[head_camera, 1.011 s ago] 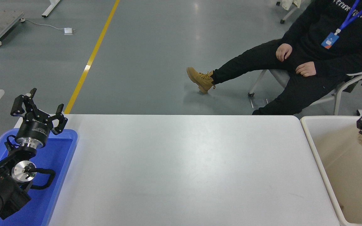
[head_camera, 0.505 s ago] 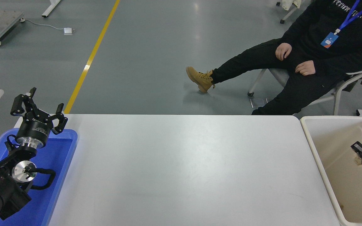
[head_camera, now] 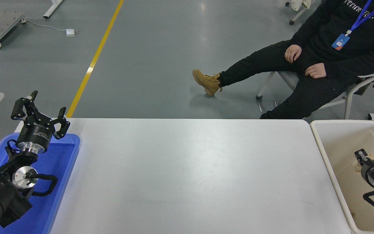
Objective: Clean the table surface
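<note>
The right pincer [head_camera: 359, 157] sits inside the cream bin [head_camera: 323, 152] at four o'clock, touching a pale crumpled wad [head_camera: 373, 159], grip unclear. The white bench [head_camera: 193, 175] lies at its nine o'clock. The left pincer [head_camera: 41, 112] hangs open over the blue tray [head_camera: 65, 162]. Grey floor [head_camera: 154, 58] lies beyond.

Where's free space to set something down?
The table surface is bare from the blue tray to the cream bin. Crowded spots: the left claw over the tray, the right claw inside the bin.
</note>
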